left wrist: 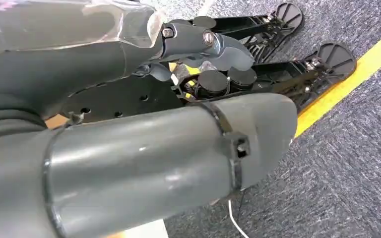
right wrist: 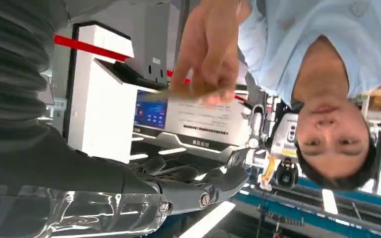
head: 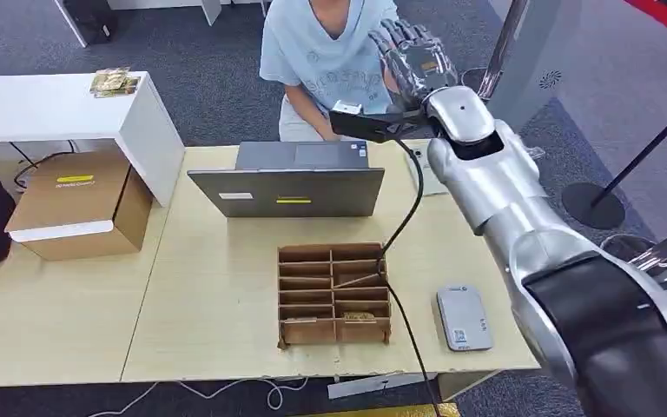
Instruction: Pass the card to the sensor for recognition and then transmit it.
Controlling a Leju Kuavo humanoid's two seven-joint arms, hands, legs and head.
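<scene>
Just starting: card (right wrist: 198,95) pinched by person's hand (right wrist: 208,49), upper centre; right robot hand (right wrist: 198,186) wide, empty; left unclear.

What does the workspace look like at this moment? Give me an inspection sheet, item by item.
Surface: light wooden table, lightly loaded.
Job's things: card pinched in a person's hand; grey sensor flat near the table's front edge.
Clutter: open laptop; brown divider box.
Hands: right hand raised toward the person, fingers apart, holding nothing; left hand hangs over the floor, grip unclear.
Cables: black cable crosses the divider box.
Surroundings: cardboard box, white side table.
</scene>
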